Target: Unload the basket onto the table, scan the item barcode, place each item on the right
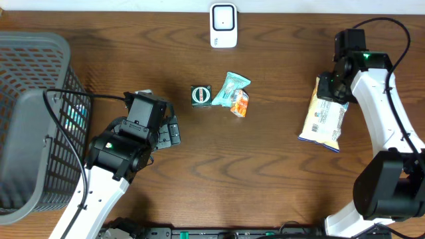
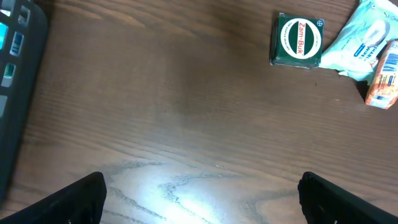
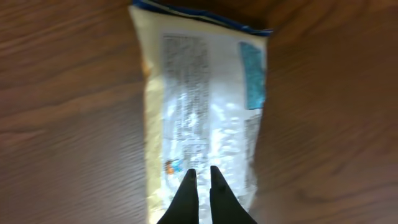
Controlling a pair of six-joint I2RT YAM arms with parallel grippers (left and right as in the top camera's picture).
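1. Black fingers [image 3: 186,199] of the right tool [image 3: 202,171] are pressed almost together, closed with only a sliver between them. Their tips lie over the printed back of the snack bag [image 3: 199,106]. I cannot tell whether any wrapper is pinched between them.
2. Seen from overhead, the right tool sits on the twelve o'clock end of the snack bag. The bag is at three o'clock on the brown wooden worktop [image 1: 265,172], running lengthwise from twelve to six. It is pale, with small print and a blue edge at the end away from the tool.
3. At seven o'clock the left tool [image 1: 169,131] is spread wide open and holds nothing. In its wrist view the two fingertips show at the bottom corners, with bare wood between them.
4. Near the centre of the worktop, at the left tool's two o'clock, a green tin [image 1: 200,95] labelled Zam-Buk lies face up. A teal packet [image 1: 234,87] is just beside it on the three o'clock side, and an orange packet [image 1: 240,105] touches the teal one.
5. The white scanner [image 1: 223,25] stands at twelve o'clock by the far edge, well apart from the snack bag.
6. A grey mesh basket [image 1: 33,79] fills the nine o'clock side.
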